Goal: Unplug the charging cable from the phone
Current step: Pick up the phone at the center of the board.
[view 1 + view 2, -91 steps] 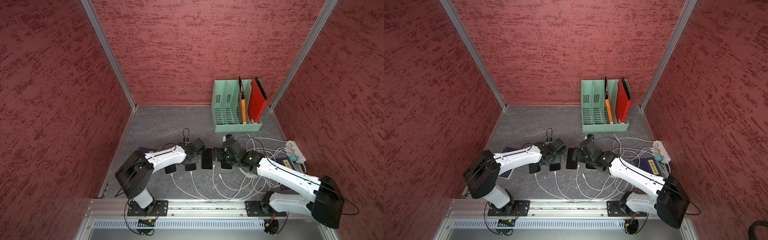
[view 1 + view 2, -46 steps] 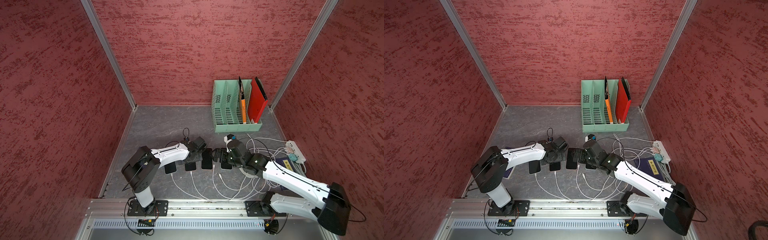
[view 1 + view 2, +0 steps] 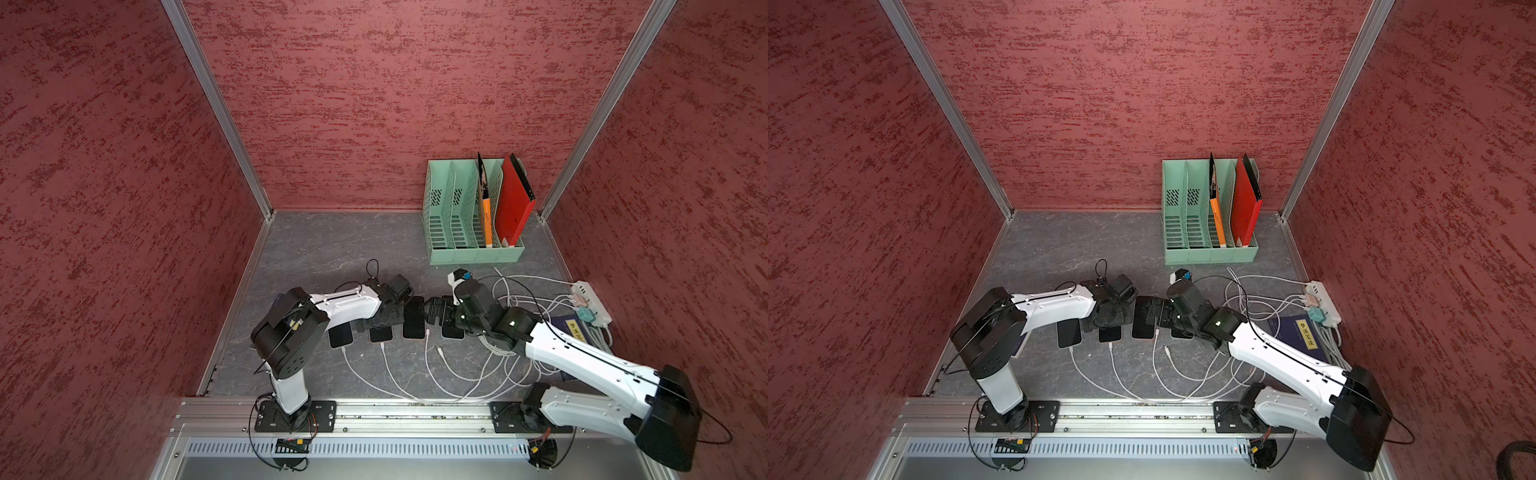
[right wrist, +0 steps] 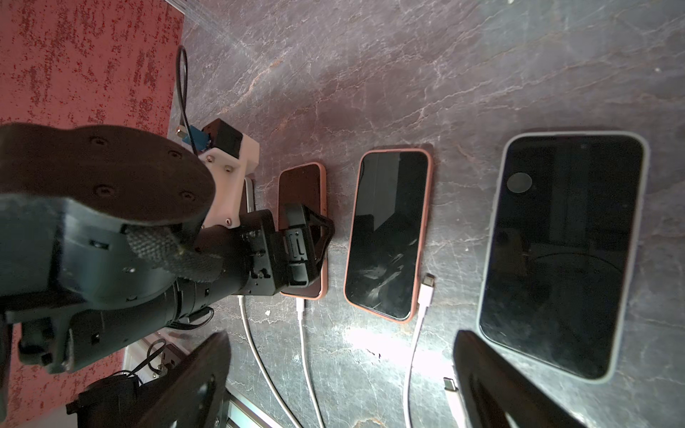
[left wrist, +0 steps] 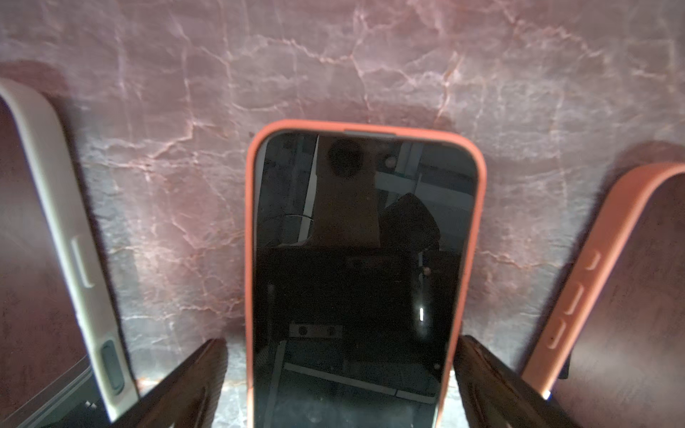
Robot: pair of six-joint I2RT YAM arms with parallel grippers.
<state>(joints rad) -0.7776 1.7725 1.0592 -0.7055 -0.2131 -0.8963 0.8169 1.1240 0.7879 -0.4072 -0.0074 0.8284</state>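
Several phones lie in a row on the grey floor. The phone point(image 5: 363, 278) in an orange case, second from the left point(image 3: 381, 334) point(image 3: 1110, 333), has a white charging cable point(image 4: 302, 333) point(image 3: 388, 365) plugged into its near end. My left gripper point(image 5: 343, 374) point(image 3: 386, 318) is open and low over this phone, with one finger on each long side and a small gap on both sides. My right gripper point(image 4: 341, 374) point(image 3: 436, 313) is open above the rightmost phones in the row, holding nothing, with cables running under it.
A white-cased phone point(image 5: 55, 259) lies left of the target and another orange-cased phone point(image 4: 389, 237) lies right of it, with a loose connector point(image 4: 428, 281) beside that one. A green file rack point(image 3: 473, 255), a power strip point(image 3: 590, 301), a blue booklet point(image 3: 573, 330) and tangled cables point(image 3: 511, 361) fill the right side.
My left arm has folded in closer and its gripper has come down round the orange-cased phone. My right arm's elbow has drifted back toward the front rail.
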